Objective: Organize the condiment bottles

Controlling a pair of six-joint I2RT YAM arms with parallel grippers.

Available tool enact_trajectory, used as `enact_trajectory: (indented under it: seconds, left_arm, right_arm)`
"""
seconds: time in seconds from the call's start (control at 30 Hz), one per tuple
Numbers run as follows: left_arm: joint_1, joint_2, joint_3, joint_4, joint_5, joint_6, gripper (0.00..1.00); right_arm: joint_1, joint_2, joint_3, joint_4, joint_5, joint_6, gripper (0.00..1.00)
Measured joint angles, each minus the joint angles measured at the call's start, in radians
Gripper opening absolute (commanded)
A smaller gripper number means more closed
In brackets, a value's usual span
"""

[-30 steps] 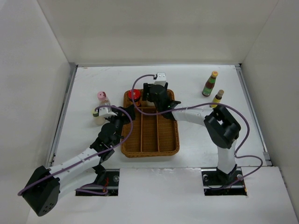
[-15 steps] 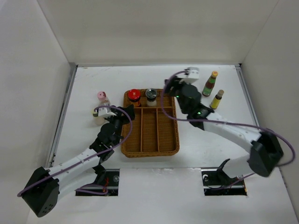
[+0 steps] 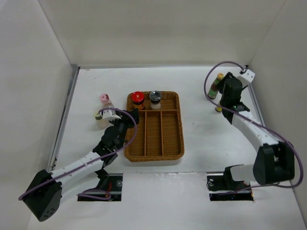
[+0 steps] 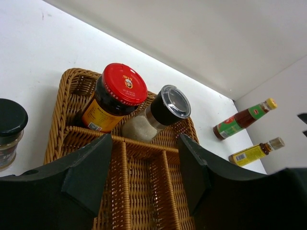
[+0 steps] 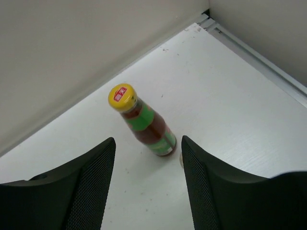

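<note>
The red-lidded jar (image 3: 137, 97) and a clear-capped jar (image 3: 155, 98) stand side by side in the far row of the wicker tray (image 3: 181, 136). A pink-lidded jar (image 3: 104, 99) and a dark-lidded one (image 3: 99, 116) stand on the table just left of it. The yellow-capped bottle (image 5: 144, 120) and a smaller bottle (image 4: 254, 152) stand far right. The left gripper (image 4: 145, 143), at the tray's left rim, has its jaws apart and empty. The right gripper (image 5: 147, 141) faces the yellow-capped bottle (jaws released, not touching it).

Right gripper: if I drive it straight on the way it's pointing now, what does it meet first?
The yellow-capped sauce bottle: in the wrist view it stands ahead of the right gripper, in line with the gap between its open fingers. Nothing shows in between; depth is unclear.
</note>
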Motion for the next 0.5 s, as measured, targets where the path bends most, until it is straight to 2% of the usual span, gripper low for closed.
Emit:
enact_trajectory:
  seconds: [0.17,0.5]
  left_arm:
    - [0.000,0.000,0.000,0.000,0.005,-0.003,0.57]
    - [0.000,0.021,0.000,0.000,0.010,-0.008,0.57]
  right_arm:
    - [-0.068,0.185,0.161,-0.018,-0.096,-0.025,0.77]
    - [-0.070,0.308,0.237,-0.043,-0.148,-0.110,0.79]
